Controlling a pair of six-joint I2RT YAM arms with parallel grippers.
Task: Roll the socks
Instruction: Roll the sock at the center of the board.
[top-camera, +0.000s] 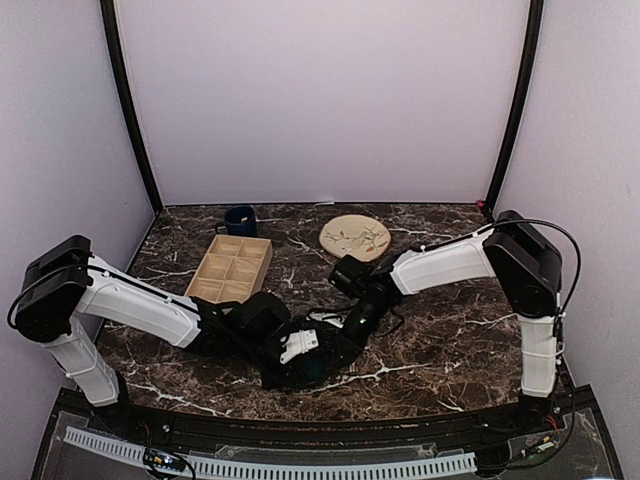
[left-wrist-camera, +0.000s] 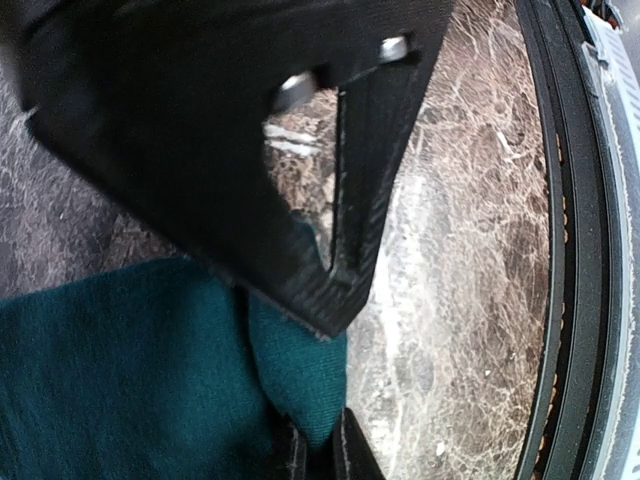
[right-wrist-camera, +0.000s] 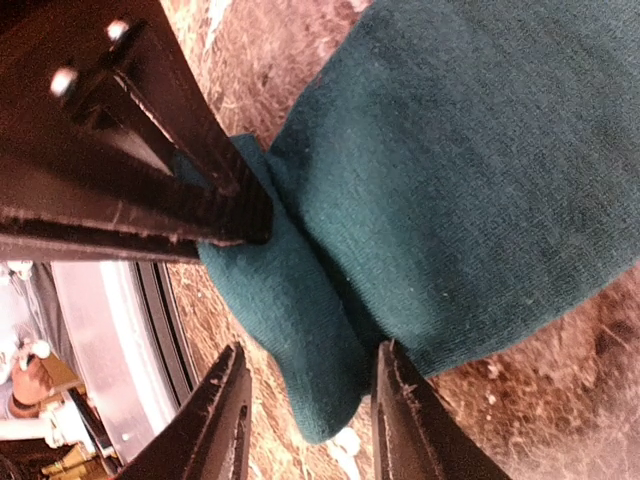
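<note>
The left hand (left-wrist-camera: 322, 378) is nearly shut. It pinches a fold at the edge of the sock (left-wrist-camera: 120, 370) between its two fingers. The sock is dark green and soft. Most of it spreads out to one side of the left hand, flat on the counter (left-wrist-camera: 450, 250). On the other side of that hand is brown stone with white lines.

The right hand (right-wrist-camera: 280, 300) is about half open. Its fingers (right-wrist-camera: 150, 170) stand apart, and a bunched end of the sock sits in the gap between them. The upper finger touches the cloth. It is hard to tell if the lower finger touches it too. The rest of the sock spreads away past this hand's fingertips.

From above, the two hands meet tip to tip, low over the counter. The sock shows only as a dark patch right by them. A wooden tray (top-camera: 232, 268) lies beyond the left hand, close up to it. A blue mug (top-camera: 240, 220) sits just behind the tray. A round plate (top-camera: 355, 237) lies beyond the right hand.
</note>
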